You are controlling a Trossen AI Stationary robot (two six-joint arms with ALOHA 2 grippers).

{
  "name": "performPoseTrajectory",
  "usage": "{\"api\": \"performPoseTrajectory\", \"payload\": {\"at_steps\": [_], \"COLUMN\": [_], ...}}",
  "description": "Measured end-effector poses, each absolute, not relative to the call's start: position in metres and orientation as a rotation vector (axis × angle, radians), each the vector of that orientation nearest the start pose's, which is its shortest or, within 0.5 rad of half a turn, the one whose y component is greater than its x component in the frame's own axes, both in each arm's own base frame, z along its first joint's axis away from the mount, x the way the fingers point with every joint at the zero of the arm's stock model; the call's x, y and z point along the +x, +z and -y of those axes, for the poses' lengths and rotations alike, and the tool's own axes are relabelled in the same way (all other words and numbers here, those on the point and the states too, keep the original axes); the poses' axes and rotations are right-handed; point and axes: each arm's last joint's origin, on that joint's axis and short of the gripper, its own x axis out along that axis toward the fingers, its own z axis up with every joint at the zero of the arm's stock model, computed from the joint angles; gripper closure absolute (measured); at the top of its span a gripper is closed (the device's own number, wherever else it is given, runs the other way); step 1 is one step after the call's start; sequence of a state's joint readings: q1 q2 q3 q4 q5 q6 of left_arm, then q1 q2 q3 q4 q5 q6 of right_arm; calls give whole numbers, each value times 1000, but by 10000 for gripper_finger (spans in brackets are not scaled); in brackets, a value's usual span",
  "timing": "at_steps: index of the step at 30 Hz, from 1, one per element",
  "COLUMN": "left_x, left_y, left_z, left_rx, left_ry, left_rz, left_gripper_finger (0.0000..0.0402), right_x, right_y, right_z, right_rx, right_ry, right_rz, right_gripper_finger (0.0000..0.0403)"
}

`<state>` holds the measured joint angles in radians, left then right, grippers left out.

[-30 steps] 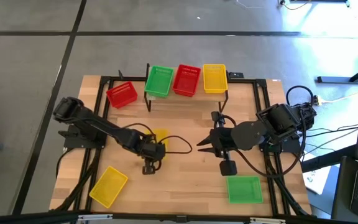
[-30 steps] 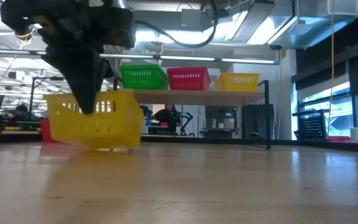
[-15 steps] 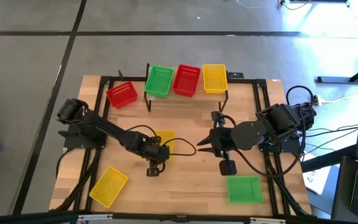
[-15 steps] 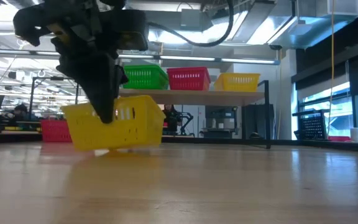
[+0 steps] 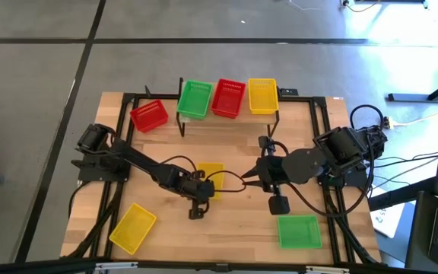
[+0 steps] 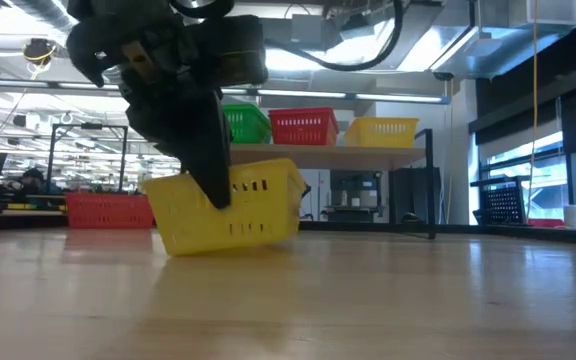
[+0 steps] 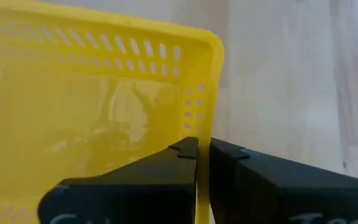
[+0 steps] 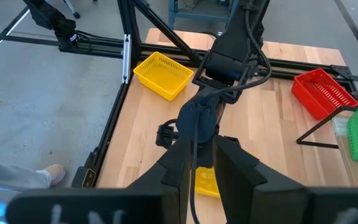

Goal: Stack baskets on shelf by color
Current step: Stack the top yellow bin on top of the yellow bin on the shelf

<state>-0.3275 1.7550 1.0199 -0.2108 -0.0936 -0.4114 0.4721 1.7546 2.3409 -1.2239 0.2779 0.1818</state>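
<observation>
The left tool (image 5: 197, 199) is clamped tight on the side wall of a yellow basket (image 5: 210, 174), as its wrist view shows, with 1 finger inside and 1 outside the rim. Over the last second it has dragged that basket across the desk (image 5: 234, 221) toward the middle; in the low view the basket now sits tipped, one end lifted off the wood, where a moment ago it was further off to the side. That looks like a sideways move across the desk, not toward the shelf (image 5: 226, 114).

On the shelf, 3 baskets sit side by side: green (image 5: 195, 97), red (image 5: 229, 97) and yellow (image 5: 262, 95). The held basket presumably belongs on that yellow one at the shelf's right end.

The right tool (image 5: 245, 178) hangs near the middle of the desk, close beside the carried basket, its fingers a narrow gap apart with nothing between them. It hasn't budged, and it may be in the way.

Still on the desk: a 2nd red basket (image 5: 149, 116) left of the shelf, another yellow basket (image 5: 132, 227) near the front left corner, and a green basket (image 5: 299, 231) at front right.
</observation>
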Motion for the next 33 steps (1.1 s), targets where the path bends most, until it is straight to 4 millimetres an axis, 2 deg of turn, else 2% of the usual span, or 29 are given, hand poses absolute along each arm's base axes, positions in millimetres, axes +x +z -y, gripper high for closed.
{"api": "performPoseTrajectory", "payload": {"at_steps": [14, 19, 27, 33], "left_x": [331, 330, 319, 300], "left_y": [165, 173, 208, 250], "left_z": [108, 109, 112, 113], "left_rx": [-248, -264, -199, -95], "left_ry": [41, -20, -83, -72], "left_rz": [-918, -905, -800, -643], "left_gripper_finger": [326, 321, 323, 323], "right_x": [285, 283, 280, 280], "right_y": [491, 489, 482, 479], "right_z": [-136, -134, -131, -130], "right_rx": [-62, 22, 107, 140], "right_ry": [131, 76, -11, -76], "right_rz": [-618, -647, -714, -724], "right_gripper_finger": [336, 336, 336, 336]}}
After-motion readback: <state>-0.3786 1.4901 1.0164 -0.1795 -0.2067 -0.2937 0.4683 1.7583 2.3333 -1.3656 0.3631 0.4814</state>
